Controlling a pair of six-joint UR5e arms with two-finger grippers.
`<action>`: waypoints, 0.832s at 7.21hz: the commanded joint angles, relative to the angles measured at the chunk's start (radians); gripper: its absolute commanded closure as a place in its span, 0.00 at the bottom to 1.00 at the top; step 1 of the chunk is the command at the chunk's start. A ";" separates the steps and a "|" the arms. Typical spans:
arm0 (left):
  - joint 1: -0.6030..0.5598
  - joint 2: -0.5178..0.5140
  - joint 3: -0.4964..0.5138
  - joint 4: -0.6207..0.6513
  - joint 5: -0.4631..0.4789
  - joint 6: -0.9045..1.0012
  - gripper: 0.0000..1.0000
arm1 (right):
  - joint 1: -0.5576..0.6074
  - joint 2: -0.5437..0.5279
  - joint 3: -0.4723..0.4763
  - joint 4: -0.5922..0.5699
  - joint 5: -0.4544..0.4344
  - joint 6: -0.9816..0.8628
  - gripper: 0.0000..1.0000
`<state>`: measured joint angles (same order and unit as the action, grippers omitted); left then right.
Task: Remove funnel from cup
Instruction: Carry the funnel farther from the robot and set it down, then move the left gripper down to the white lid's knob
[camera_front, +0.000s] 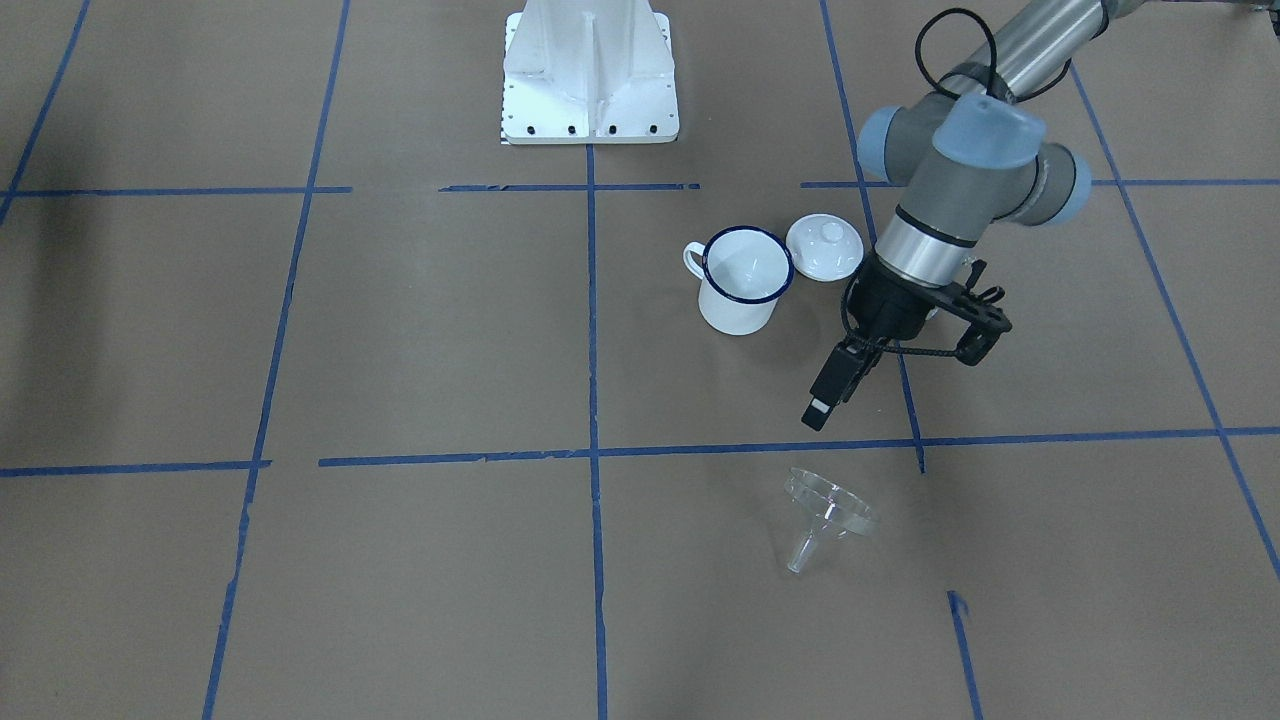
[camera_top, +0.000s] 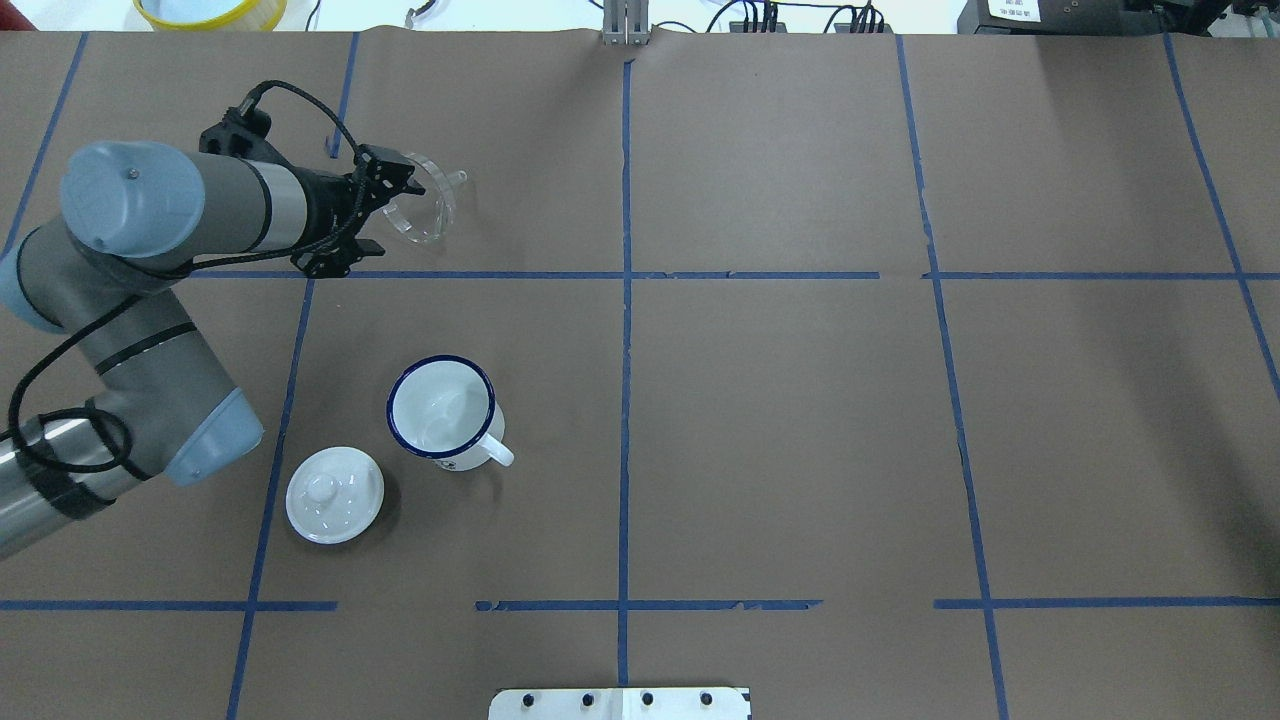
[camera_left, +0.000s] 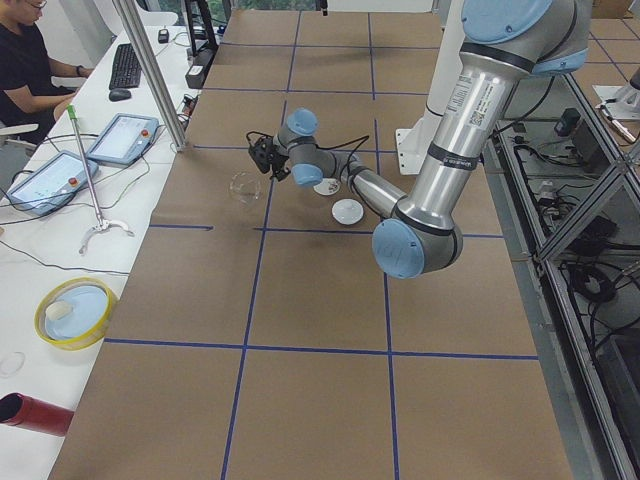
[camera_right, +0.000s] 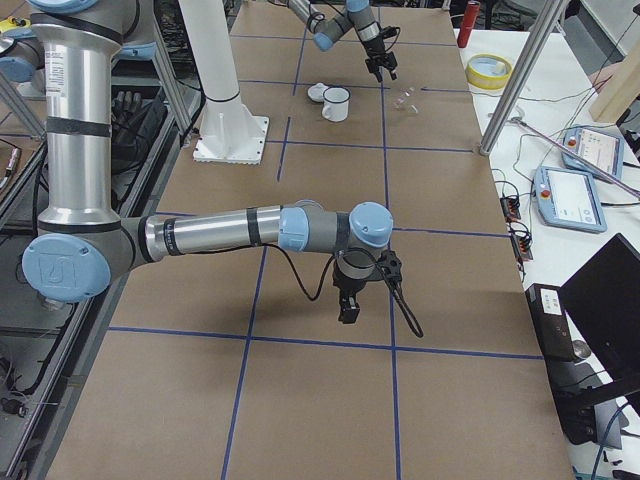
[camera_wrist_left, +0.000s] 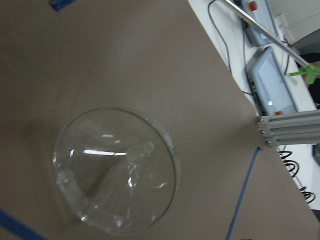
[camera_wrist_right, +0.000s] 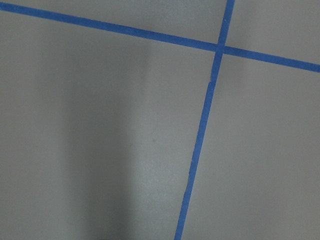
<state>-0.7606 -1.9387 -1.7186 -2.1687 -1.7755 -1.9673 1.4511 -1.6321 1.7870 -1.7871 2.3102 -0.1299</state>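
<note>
The clear funnel (camera_front: 825, 515) lies on its side on the brown table, out of the cup and far from it; it also shows in the overhead view (camera_top: 425, 205) and fills the left wrist view (camera_wrist_left: 117, 172). The white cup (camera_front: 745, 280) with a dark blue rim stands upright and empty (camera_top: 440, 410). My left gripper (camera_top: 385, 215) is open and empty, just behind the funnel's wide mouth and apart from it (camera_front: 820, 412). My right gripper (camera_right: 348, 305) hangs low over bare table far from both; I cannot tell whether it is open or shut.
A white domed lid with a knob (camera_front: 825, 248) lies beside the cup (camera_top: 335, 493). The white robot base plate (camera_front: 590, 75) is bolted to the table. Blue tape lines cross the brown surface. An operator's desk with tablets lies past the table's far edge (camera_left: 60, 170).
</note>
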 joint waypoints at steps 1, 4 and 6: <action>0.079 0.120 -0.258 0.368 -0.040 0.007 0.13 | 0.000 0.000 0.000 0.000 0.000 0.001 0.00; 0.280 0.308 -0.365 0.386 -0.045 -0.019 0.13 | 0.000 0.000 0.000 0.000 0.000 0.001 0.00; 0.342 0.308 -0.355 0.386 -0.042 -0.031 0.15 | 0.000 0.000 0.000 0.000 0.000 0.000 0.00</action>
<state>-0.4553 -1.6363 -2.0777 -1.7828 -1.8193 -1.9884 1.4512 -1.6322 1.7871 -1.7871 2.3102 -0.1292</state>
